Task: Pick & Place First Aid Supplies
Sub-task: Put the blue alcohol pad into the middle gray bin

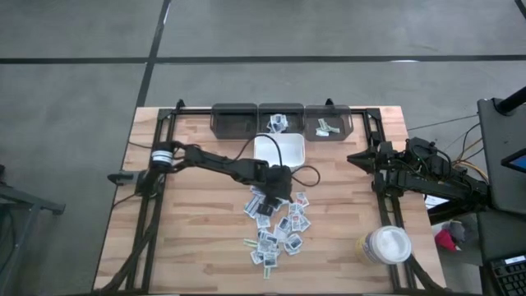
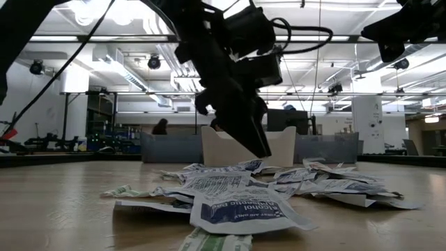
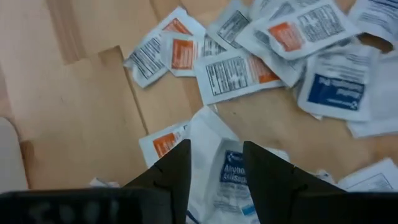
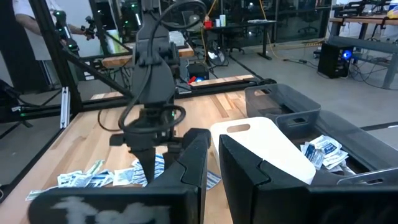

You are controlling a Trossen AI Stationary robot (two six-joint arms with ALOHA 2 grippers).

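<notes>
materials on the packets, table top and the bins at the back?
Packets: look like thin paper or foil-lined sachets, matte, printed; creased with crimped edges.
Table top: wood, visible grain and plank seams, satin finish.
Bins: probably dark translucent plastic; the contents show through the walls.

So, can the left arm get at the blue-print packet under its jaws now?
Probably yes: the left gripper hangs open right over the blue-print packet, which lies on top of the pile with nothing between them.
</notes>
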